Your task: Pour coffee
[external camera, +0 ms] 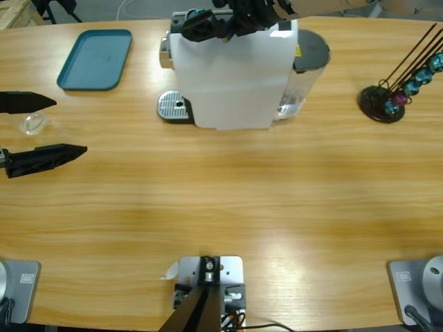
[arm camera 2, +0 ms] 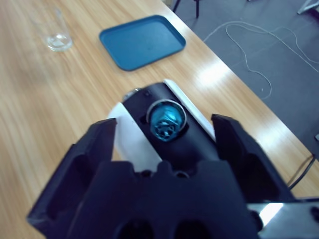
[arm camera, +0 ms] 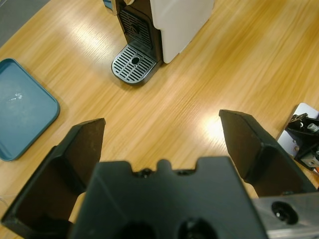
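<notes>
Right tool point(arm camera 2: 164, 144) open above capsule point(arm camera 2: 167, 121) in coffee machine point(external camera: 232, 72).

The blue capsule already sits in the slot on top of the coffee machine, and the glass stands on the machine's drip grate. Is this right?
Not quite. The capsule does sit in the top of the coffee machine, but the drip grate is bare, as the left wrist view shows. The glass stands on the table far to the side, below the left pincer, as the high view shows.
</notes>
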`<state>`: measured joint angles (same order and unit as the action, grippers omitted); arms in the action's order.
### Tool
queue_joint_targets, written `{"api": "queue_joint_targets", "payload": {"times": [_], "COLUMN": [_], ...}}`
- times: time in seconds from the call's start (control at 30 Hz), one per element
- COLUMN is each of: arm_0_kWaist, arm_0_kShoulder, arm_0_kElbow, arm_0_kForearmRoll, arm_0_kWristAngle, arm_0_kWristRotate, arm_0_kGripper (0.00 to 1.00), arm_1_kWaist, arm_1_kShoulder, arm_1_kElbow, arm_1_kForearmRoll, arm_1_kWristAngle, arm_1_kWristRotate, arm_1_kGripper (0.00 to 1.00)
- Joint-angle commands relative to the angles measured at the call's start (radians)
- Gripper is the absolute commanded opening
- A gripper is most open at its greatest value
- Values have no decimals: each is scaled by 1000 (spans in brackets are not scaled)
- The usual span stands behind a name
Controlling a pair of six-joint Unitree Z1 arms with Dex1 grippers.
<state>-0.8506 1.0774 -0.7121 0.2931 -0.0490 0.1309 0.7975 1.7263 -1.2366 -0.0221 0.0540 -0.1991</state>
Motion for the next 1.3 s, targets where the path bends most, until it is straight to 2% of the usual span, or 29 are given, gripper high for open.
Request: {"api": "queue_joint_targets", "payload": {"times": [0.03,0.1,0.13,0.23,0.33,0.5,0.67,0.87,1.07,1.3], "arm_0_kWaist": [-7,-7,-7,-7,-7,-7,-7,-7,-7,-7], "arm_0_kShoulder": [34,30,29,27,7,-15,-7,-5,8,5], "arm_0_kElbow": [35,39,40,40,46,71,68,71,72,76], "arm_0_kForearmRoll": [-29,-29,-29,-30,-29,-29,-34,-34,-34,-34], "arm_0_kWristAngle": [9,9,9,11,9,11,11,11,8,9], "arm_0_kWristRotate": [-13,-16,-17,-17,-22,-32,-33,-33,-33,-33], "arm_0_kGripper": [1000,1000,1000,1000,1000,1000,1000,1000,1000,1000], "arm_1_kWaist": [79,109,126,173,195,198,198,198,195,182], "arm_1_kShoulder": [-87,-81,-70,0,70,96,114,143,165,179], "arm_1_kElbow": [-15,-56,-82,-261,-369,-394,-371,-370,-392,-403], "arm_1_kForearmRoll": [56,97,118,321,411,502,486,455,517,531], "arm_1_kWristAngle": [-140,-295,-342,-409,-395,-284,-175,-226,-308,-328], "arm_1_kWristRotate": [91,151,192,412,489,522,547,537,540,542], "arm_1_kGripper": [0,0,0,0,0,0,0,0,0,0]}}
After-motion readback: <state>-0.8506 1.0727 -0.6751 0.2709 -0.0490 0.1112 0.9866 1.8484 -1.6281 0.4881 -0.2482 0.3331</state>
